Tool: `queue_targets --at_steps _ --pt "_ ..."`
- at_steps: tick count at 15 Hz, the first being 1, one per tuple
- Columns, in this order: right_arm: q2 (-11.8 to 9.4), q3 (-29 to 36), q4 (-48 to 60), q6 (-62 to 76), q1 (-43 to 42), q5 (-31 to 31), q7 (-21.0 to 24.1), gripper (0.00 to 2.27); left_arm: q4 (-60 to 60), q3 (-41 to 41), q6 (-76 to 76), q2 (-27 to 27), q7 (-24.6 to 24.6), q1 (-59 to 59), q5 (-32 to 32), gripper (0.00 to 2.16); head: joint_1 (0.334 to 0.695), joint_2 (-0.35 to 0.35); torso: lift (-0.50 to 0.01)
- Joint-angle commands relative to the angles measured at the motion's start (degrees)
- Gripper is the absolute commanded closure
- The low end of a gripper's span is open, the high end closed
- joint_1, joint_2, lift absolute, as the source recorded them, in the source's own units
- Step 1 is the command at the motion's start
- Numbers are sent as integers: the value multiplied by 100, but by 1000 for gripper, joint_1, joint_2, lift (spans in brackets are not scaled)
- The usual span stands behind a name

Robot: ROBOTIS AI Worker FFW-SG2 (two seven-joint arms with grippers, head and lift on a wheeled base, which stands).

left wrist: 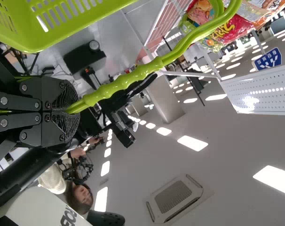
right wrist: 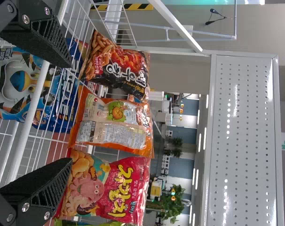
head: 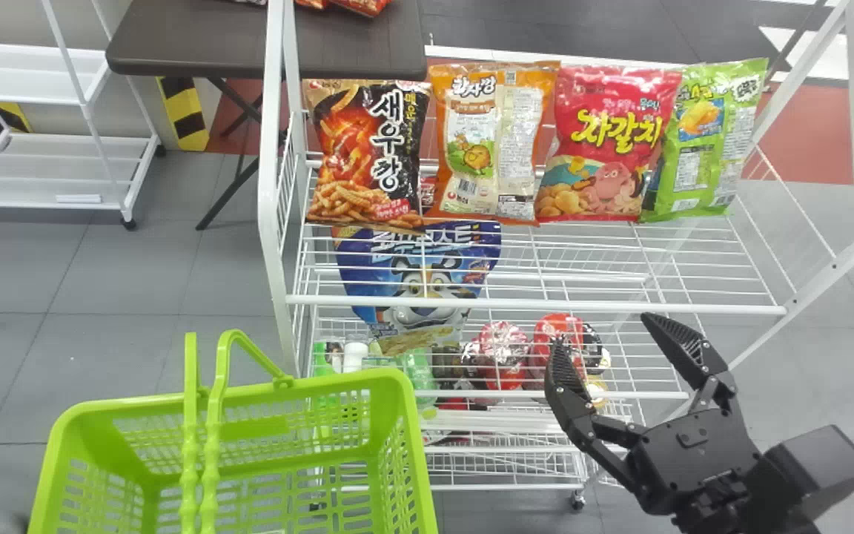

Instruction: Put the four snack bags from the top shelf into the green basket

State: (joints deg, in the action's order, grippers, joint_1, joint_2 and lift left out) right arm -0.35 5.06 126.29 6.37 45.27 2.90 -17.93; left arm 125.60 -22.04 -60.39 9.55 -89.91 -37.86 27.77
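Right jaws wide, in front of the top shelf (head: 531, 305); left jaws hold the handle (left wrist: 128, 80) of the green basket (head: 345, 381). Four snack bags (head: 497, 148) stand on that shelf. Advised: centre one, close gently.

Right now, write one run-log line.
four printed snack bags on white wire shelf | black left gripper holding green plastic basket | black right gripper open
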Motion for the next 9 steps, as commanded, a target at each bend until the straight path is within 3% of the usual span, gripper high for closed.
queue_targets --at_steps 1,9 --pt "40 -5 0 0 -18 0 0 110 0 -2 -4 -14 -66 -11 9 2148 695 -121 -4" --pt "40 -75 -140 -562 -422 35 96 110 -18 -20 14 -32 -66 -20 36 2148 695 -118 -4"
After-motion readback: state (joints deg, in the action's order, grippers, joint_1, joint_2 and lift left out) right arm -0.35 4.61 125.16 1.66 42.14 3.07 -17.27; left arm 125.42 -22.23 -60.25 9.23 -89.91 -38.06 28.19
